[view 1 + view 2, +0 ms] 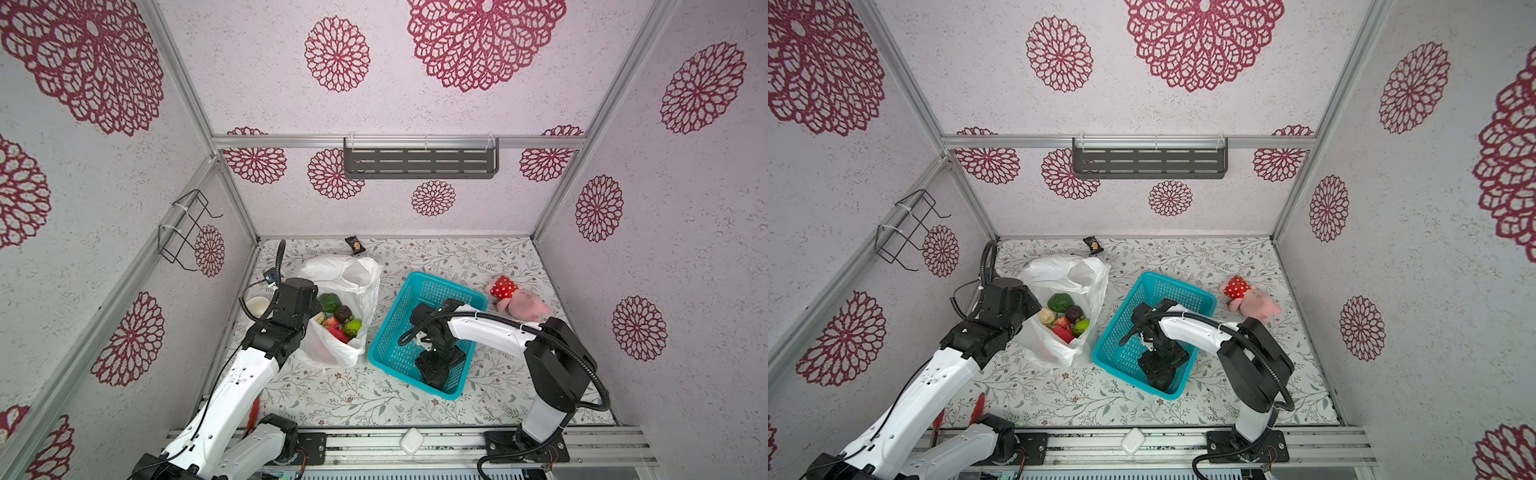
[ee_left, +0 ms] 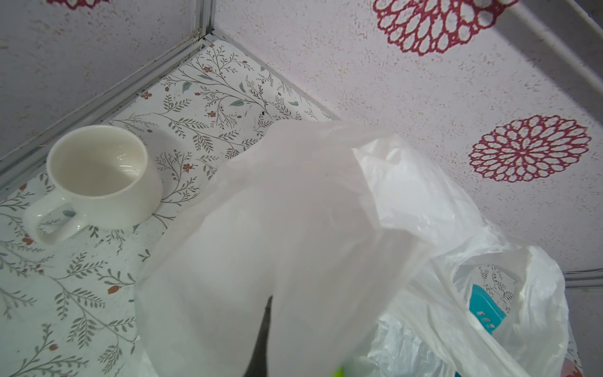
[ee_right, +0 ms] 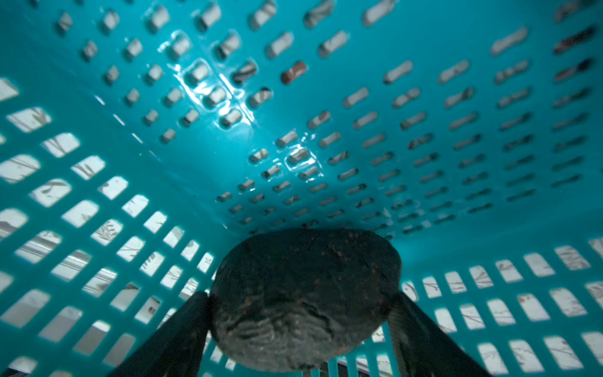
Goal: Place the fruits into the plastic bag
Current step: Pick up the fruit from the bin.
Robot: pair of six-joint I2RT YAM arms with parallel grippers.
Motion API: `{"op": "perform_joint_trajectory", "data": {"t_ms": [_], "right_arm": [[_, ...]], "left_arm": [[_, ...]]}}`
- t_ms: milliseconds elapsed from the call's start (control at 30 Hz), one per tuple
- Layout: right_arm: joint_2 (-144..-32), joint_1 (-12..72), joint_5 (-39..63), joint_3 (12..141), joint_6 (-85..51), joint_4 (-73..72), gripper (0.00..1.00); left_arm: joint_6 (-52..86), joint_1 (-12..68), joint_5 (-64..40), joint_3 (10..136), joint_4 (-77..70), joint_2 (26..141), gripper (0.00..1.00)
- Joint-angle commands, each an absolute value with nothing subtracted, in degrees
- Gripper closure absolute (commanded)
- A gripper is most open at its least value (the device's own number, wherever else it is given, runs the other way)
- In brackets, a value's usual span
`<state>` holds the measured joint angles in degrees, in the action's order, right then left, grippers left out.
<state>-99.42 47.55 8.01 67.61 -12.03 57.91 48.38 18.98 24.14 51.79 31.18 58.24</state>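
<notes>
The white plastic bag stands open at the left of the table. Inside it lie a glossy green piece, a dark avocado, a red dragon fruit and a small green fruit. My left gripper is shut on the bag's left rim; in the left wrist view the bag drapes over the jaws. My right gripper reaches down into the teal basket and is closing on another dark bumpy avocado, a finger against each side.
A pink plush toy lies right of the basket. A white mug stands by the left wall beside the bag. A small dark wrapper lies at the back edge. A grey shelf hangs on the back wall.
</notes>
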Motion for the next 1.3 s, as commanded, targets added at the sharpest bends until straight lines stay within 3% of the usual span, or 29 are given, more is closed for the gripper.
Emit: {"op": "perform_joint_trajectory", "data": {"t_ms": [0,233,533,1033,1267], "right_arm": [[-101.4,48.0,10.6,66.1,-11.8,55.8,0.29],[-102.6,48.1,7.8,68.0,-11.9,52.8,0.39],[-102.4,47.1,-2.0,79.8,-11.9,50.0,0.37],[-99.0,45.4,-4.4,81.7,-12.7,48.2,0.37],[-95.1,46.4,-1.4,90.6,-11.3,46.9,0.38]], "left_arm": [[48.3,19.0,25.6,52.3,30.6,57.8,1.00],[48.9,19.0,25.2,52.5,30.4,58.3,1.00],[49.3,19.0,25.5,52.6,31.1,57.6,1.00],[48.9,19.0,25.9,52.2,31.5,56.6,1.00],[47.8,19.0,24.7,52.7,31.3,56.6,1.00]]}}
